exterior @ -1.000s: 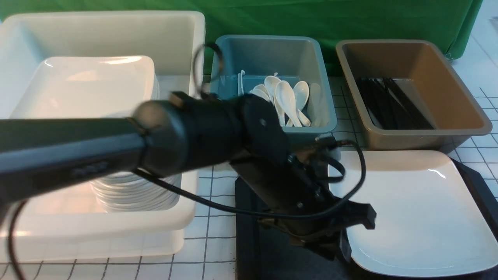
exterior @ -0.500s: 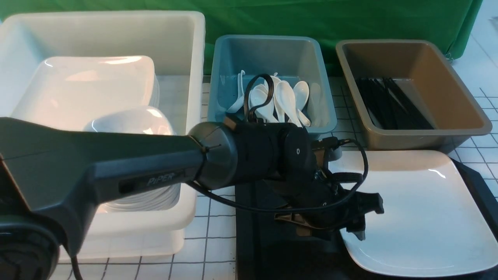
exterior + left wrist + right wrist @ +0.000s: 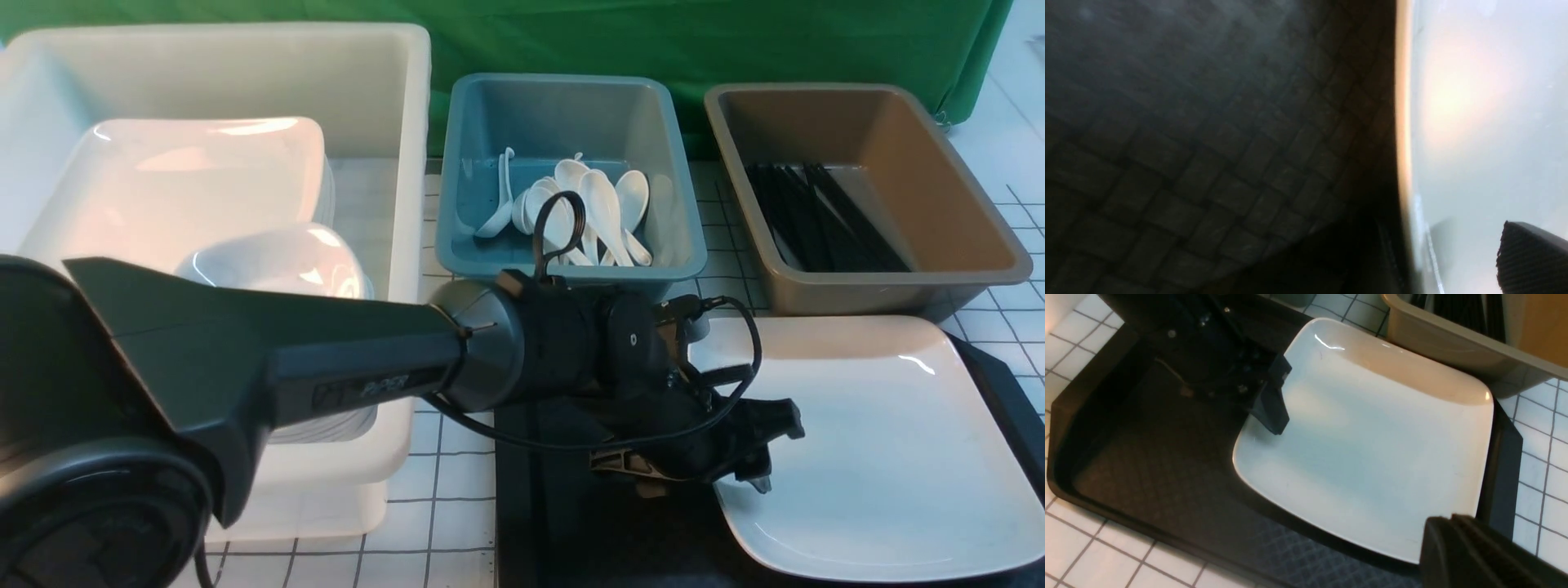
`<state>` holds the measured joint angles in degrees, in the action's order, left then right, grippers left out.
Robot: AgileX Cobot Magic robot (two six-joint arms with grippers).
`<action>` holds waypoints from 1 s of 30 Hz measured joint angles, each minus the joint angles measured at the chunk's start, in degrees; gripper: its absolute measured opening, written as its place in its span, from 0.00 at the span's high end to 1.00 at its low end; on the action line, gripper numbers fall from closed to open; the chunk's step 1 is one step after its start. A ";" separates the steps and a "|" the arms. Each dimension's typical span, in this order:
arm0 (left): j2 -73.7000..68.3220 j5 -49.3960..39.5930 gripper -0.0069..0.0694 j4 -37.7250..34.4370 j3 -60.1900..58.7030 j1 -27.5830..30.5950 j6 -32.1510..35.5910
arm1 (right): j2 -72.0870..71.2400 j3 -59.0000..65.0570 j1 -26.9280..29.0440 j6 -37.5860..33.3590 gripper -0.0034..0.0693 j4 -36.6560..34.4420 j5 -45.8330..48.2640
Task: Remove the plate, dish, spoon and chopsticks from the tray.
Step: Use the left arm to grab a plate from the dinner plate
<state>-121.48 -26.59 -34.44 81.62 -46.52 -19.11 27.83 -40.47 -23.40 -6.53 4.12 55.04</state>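
The large white square plate [image 3: 873,441] lies on the right part of the black tray [image 3: 563,531]. My left gripper [image 3: 722,478] is open at the plate's left rim, one finger [image 3: 1531,257] over the plate's inside and the other low on the tray side. The right wrist view shows the plate [image 3: 1372,441], the tray [image 3: 1147,473] and the left gripper [image 3: 1261,406]. My right gripper [image 3: 1449,522] hangs shut and empty above the plate's near right corner. No spoon, chopsticks or small dish shows on the tray.
A white tub [image 3: 392,98] at the left holds stacked plates and small dishes. A blue tub [image 3: 682,245] holds several white spoons. A brown tub [image 3: 980,245] holds black chopsticks. All stand on a white gridded tabletop [image 3: 457,482].
My left arm still reaches across the white tub, and its gripper has moved down to the plate's left rim. The plate has not moved.
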 joint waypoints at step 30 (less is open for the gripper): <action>-1.53 8.79 0.86 -6.03 -0.46 -0.06 0.77 | 0.00 0.00 0.00 0.40 0.93 0.00 -0.90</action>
<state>-123.01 -17.80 -40.47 81.16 -46.59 -18.34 27.83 -40.47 -23.40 -6.14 4.12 54.14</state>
